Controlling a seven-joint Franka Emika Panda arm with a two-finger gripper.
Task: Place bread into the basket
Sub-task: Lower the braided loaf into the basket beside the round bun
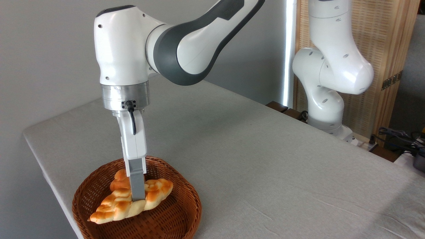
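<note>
Gripper point(137, 198) on bread point(123, 204) in basket point(186, 219) — grip seemingly closed.

Basket point(172, 219) on grey table point(252, 159)

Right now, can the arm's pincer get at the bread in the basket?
Probably yes: the pincer is already down on the bread, which lies uncovered inside the open basket. Whether it grips is unclear.

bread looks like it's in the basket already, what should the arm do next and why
Probably open the tool and lift straight up. The bread already lies inside the basket, within its rim, with the visible finger down on the loaf's middle. Whether the loaf fully rests on the basket floor is hard to tell, so release gently.
</note>
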